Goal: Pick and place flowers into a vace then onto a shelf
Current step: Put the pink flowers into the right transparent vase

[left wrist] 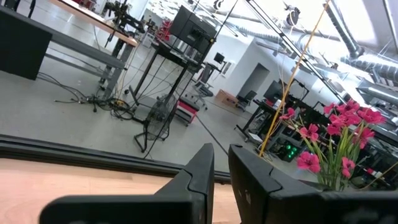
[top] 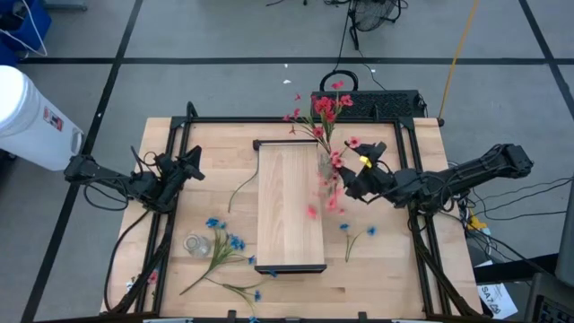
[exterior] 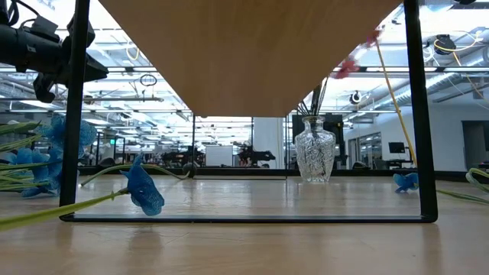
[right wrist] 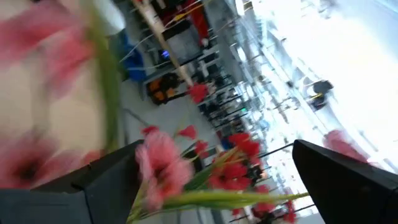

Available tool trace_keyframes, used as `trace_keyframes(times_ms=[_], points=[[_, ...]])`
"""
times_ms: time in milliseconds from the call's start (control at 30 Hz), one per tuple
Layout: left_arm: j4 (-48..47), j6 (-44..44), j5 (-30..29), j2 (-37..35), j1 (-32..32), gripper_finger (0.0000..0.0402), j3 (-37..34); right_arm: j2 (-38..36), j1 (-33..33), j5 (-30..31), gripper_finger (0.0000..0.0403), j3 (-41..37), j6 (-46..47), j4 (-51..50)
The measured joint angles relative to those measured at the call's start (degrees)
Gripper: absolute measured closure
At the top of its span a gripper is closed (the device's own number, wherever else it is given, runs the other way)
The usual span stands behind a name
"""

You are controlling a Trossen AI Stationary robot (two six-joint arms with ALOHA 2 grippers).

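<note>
One clear cut-glass vase (exterior: 314,153) of red-pink artificial flowers (top: 325,115) is seen just beside the long pale wood plank shelf (top: 290,206). The right gripper (top: 345,186) is spread wide beside the flowers, gripping nothing. The left gripper (left wrist: 221,163) is nearly closed, empty. Several blue-blossomed sprays (top: 220,247) are scattered on the wooden tabletop (top: 395,260).

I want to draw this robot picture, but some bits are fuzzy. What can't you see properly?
- Right wrist view: the red-pink flowers are blurred, so whether the right gripper touches them is unclear.
- Low view: the shelf hides the tops of the flowers in the vase.
- High view: that vase is lost among the blossoms.
</note>
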Motion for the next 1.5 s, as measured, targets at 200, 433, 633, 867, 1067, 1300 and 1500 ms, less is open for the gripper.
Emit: trace_keyframes(times_ms=[200,433,633,867,1067,1300,1500], points=[[0.0,0.0,0.0,0.0,0.0,0.035,0.0,-1.1,1.7,-1.2,0.0012,0.0,-8.9,9.8],[0.0,0.0,0.0,0.0,0.0,0.035,0.0,-1.1,4.4,-1.6,0.0012,0.0,-21.1,15.0],[0.0,0.0,0.0,0.0,0.0,0.035,0.0,-1.1,8.1,-1.6,0.0012,0.0,-36.5,12.1],[0.0,0.0,0.0,0.0,0.0,0.035,0.0,-1.1,16.0,-6.9,0.0012,0.0,-40.6,0.4],[0.0,0.0,0.0,0.0,0.0,0.035,0.0,-0.5,21.2,-9.0,0.0012,-0.2,-22.4,-6.2],[0.0,0.0,0.0,0.0,0.0,0.035,0.0,-0.4,24.2,-22.1,0.0012,-1.3,-4.2,-5.4],[0.0,0.0,0.0,0.0,0.0,0.035,0.0,-0.4,26.7,-23.9,0.0012,-1.3,19.6,-4.3]])
